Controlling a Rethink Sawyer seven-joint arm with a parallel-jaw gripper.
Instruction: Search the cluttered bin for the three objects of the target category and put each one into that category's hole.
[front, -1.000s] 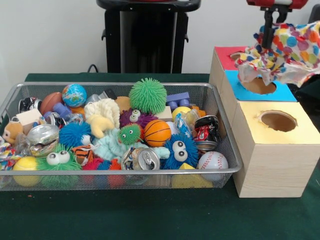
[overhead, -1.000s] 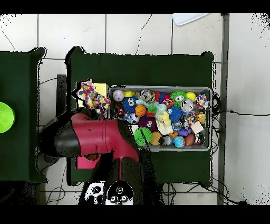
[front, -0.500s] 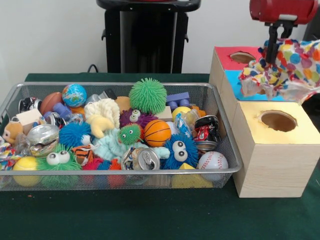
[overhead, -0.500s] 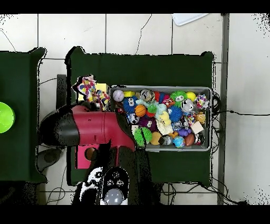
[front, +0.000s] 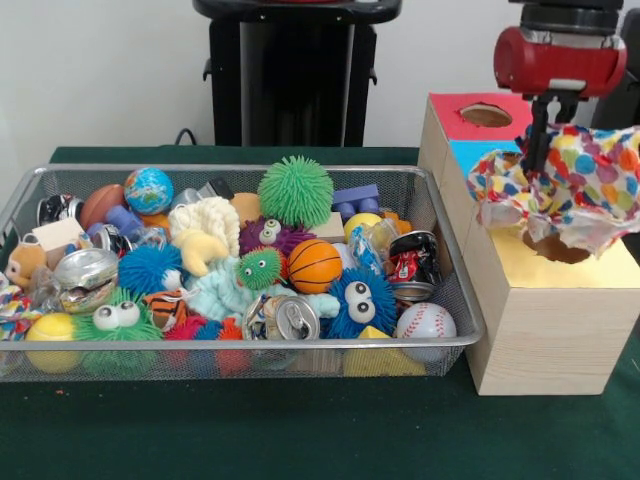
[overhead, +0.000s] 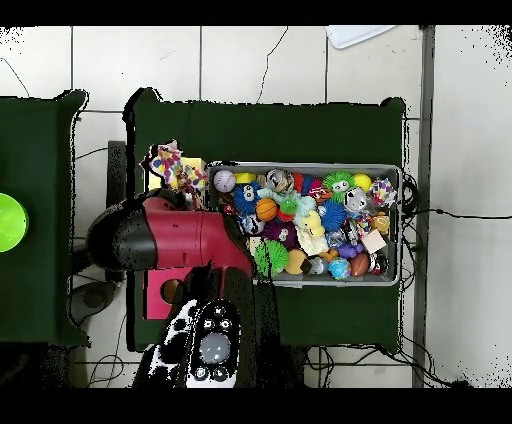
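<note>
Fingers (front: 537, 165) pinch the crumpled wrapper (front: 570, 185) (white, bright polka dots).

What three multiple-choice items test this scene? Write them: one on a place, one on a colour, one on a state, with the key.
1. Where does the polka-dot wrapper hang?
A. over the yellow-topped box
B. inside the wire bin
C. on the green cloth in front of the bin

2. What colour is the top of the box farthest from the camera in the front view?
A. red
B. green
C. white

3. How does the gripper stand?
A. open and empty above the bin
B. shut on the polka-dot wrapper
C. resting on the baseball

Key: 1 A, the wrapper drapes over the yellow top and covers most of its hole. 2 A, the far box top is red, beyond a blue one. 3 B, the wrapper hangs from the gripper, clear of the bin.
</note>
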